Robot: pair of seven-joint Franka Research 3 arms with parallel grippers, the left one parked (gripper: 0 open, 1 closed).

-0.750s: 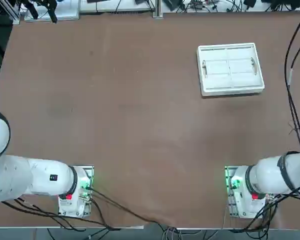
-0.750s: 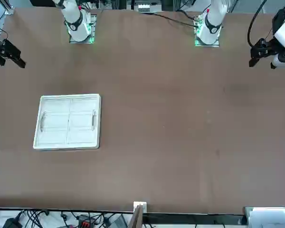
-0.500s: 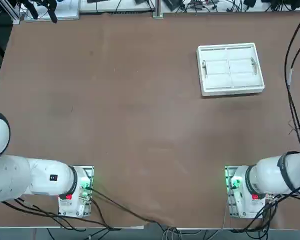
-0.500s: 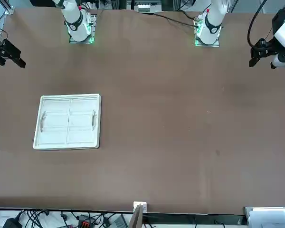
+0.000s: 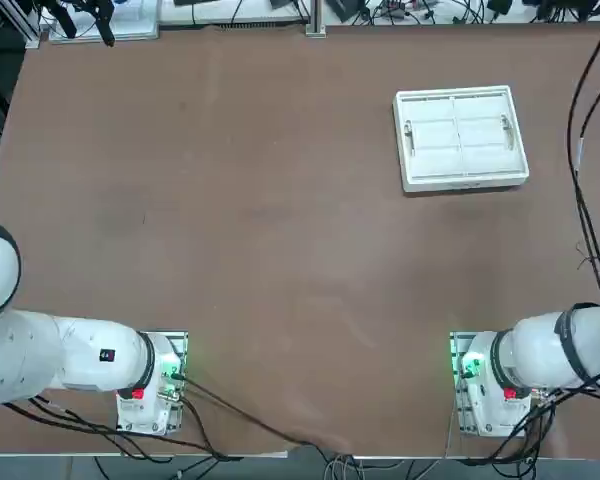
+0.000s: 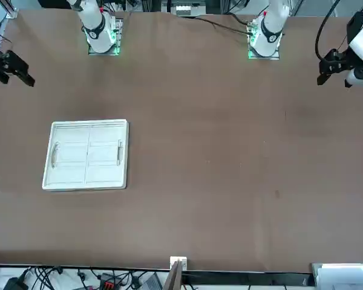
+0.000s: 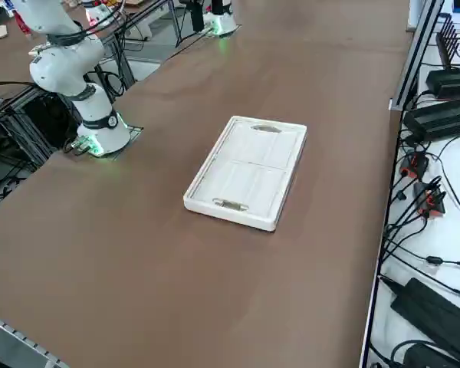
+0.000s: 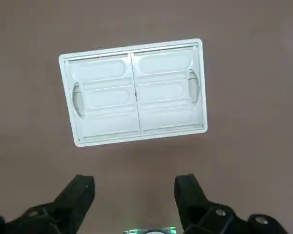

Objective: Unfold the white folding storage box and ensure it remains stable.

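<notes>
The white folding storage box (image 5: pixel 460 137) lies folded flat as a slab on the brown table, at the far right from the robot's side. It also shows in the front view (image 6: pixel 86 154) and the right side view (image 7: pixel 247 171). My right gripper (image 8: pixel 134 192) hangs high above the table, on the robot's side of the box (image 8: pixel 133 91), and touches nothing. Its two black fingers (image 8: pixel 80 195) stand wide open with only table between them. In the front view the gripper (image 6: pixel 12 66) shows at the left edge.
The right arm's base (image 5: pixel 480 385) with a green light stands at the near edge of the table (image 5: pixel 280 220). Cables and black power units (image 7: pixel 437 115) lie beyond the table's far edge, behind the box. Cables (image 5: pixel 580 150) hang along its right side.
The right gripper has shifted very slightly at the edge of the front view. The box has not moved.
</notes>
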